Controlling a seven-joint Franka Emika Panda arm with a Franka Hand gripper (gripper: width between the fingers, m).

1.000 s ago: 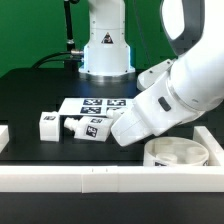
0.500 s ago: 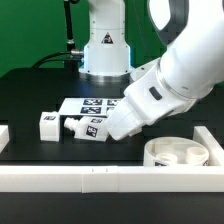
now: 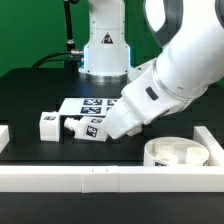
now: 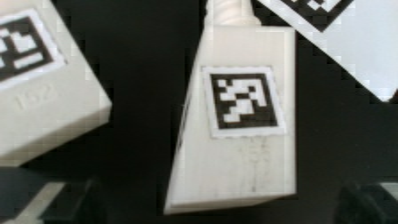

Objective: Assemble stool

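Since the arm (image 3: 185,70) has been swung off the seat (image 3: 180,152) toward the exterior view's left, the tool (image 3: 112,126) is now held low over the legs (image 3: 72,126) lying on the tabletop (image 3: 30,95) just in front of the marker board (image 3: 98,103), so a leg pick is judged to be next. In the wrist view one tagged leg (image 4: 240,110) is framed between the fingers (image 4: 50,200), which are seen apart and clamped on nothing. The seat is left in the corner of the border rails (image 3: 60,178), its sockets seen empty.
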